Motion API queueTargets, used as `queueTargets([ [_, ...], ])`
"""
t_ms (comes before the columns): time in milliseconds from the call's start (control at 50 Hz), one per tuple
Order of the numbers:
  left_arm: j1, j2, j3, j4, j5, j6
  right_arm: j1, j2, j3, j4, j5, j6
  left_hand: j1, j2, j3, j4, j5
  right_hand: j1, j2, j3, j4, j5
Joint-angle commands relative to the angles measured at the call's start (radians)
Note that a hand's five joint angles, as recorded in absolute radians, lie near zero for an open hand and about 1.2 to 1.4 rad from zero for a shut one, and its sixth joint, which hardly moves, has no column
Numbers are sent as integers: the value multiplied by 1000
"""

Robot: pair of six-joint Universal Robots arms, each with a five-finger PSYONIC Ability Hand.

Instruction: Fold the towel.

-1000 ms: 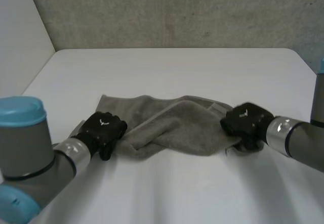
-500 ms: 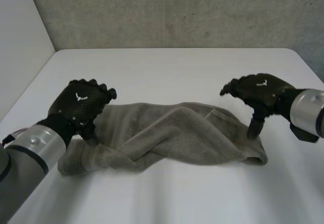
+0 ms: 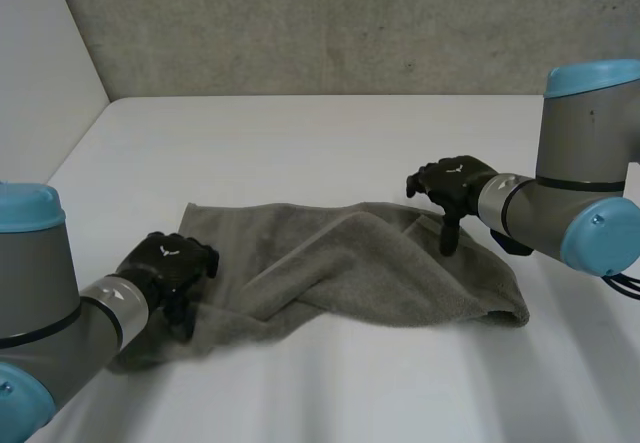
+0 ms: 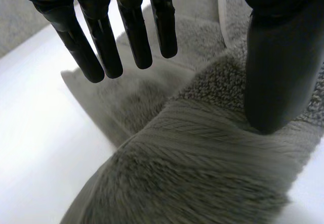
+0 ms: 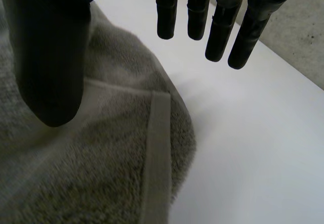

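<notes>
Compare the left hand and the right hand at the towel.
The left hand is at the towel's left end; the right hand is at its right end. The left hand's fingers hang over cloth; the right hand's fingers hang over bare table past the hemmed edge. Both are open, fingers straight, thumb at the towel, gripping nothing.

Black left hand (image 3: pixel 165 263), right hand (image 3: pixel 455 183); grey arms (image 3: pixel 40 288), light-blue caps (image 3: pixel 595 78).
</notes>
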Motion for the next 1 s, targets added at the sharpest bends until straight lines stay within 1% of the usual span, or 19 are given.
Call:
queueTargets([
  [20, 39, 7, -26, -12, 5, 3, -4, 44, -13, -4, 44, -86, -48, -51, -50, -32, -229, 53, 69, 64, 58, 42],
  [220, 38, 13, -64, -12, 9, 4, -3, 128, -66, -10, 43, -89, -28, -31, -30, -11, -209, 59, 75, 70, 64, 48],
  [400, 38, 13, -78, -12, 11, 4, -3, 164, -105, -12, 44, -89, 22, 19, 20, 39, -159, 68, 84, 79, 73, 57],
  [440, 38, 15, -83, -11, 11, 4, -1, 165, -108, -12, 43, -84, 75, 72, 73, 91, -106, 147, 163, 158, 152, 136],
  [460, 38, 15, -83, -11, 11, 4, -1, 165, -108, -12, 43, -84, 75, 72, 73, 92, -106, 147, 163, 158, 152, 136],
  [480, 38, 15, -83, -12, 11, 4, -1, 165, -108, -12, 41, -84, 98, 95, 96, 115, -83, 229, 245, 240, 234, 217],
  [500, 38, 15, -83, -12, 11, 4, -1, 165, -108, -12, 41, -84, 98, 95, 96, 115, -82, 229, 246, 240, 235, 218],
  [540, 36, 13, -81, -12, 11, 4, -1, 165, -108, -14, 41, -81, 142, 139, 140, 159, -39, 382, 398, 392, 387, 370],
  [560, 36, 13, -81, -12, 11, 4, -1, 165, -108, -14, 41, -81, 142, 139, 140, 159, -38, 382, 398, 393, 387, 371],
  [600, 36, 15, -81, -12, 11, 4, -1, 164, -109, -14, 44, -78, 210, 207, 208, 226, 29, 519, 536, 530, 525, 508],
  [620, 36, 15, -81, -12, 11, 4, -1, 164, -109, -14, 44, -78, 210, 207, 208, 227, 29, 520, 536, 531, 525, 509],
  [700, 36, 15, -80, -11, 11, 4, 6, 158, -106, -33, 47, -73, 254, 251, 252, 271, 73, 646, 662, 657, 651, 635],
  [860, 35, 16, -81, -11, 11, 3, 6, 141, -99, -44, 47, -60, 275, 271, 273, 291, 94, 664, 680, 675, 669, 653],
  [900, 35, 16, -81, -11, 11, 3, 6, 135, -99, -46, 46, -58, 272, 269, 270, 288, 91, 623, 639, 634, 628, 612],
  [920, 35, 18, -83, -11, 11, 3, 8, 135, -99, -46, 44, -57, 272, 269, 270, 288, 91, 495, 511, 506, 500, 484],
  [940, 35, 18, -83, -11, 11, 3, 8, 135, -99, -46, 44, -56, 272, 269, 270, 288, 91, 494, 510, 505, 499, 482],
  [960, 35, 18, -83, -11, 11, 3, 6, 135, -100, -47, 41, -56, 272, 269, 270, 288, 91, 357, 373, 368, 362, 346],
  [980, 35, 18, -83, -11, 11, 3, 5, 135, -105, -47, 41, -56, 272, 269, 270, 288, 91, 298, 314, 309, 303, 286],
  [1000, 35, 18, -83, -11, 11, 3, 5, 135, -105, -47, 41, -56, 272, 269, 270, 288, 91, 297, 313, 308, 302, 286],
])
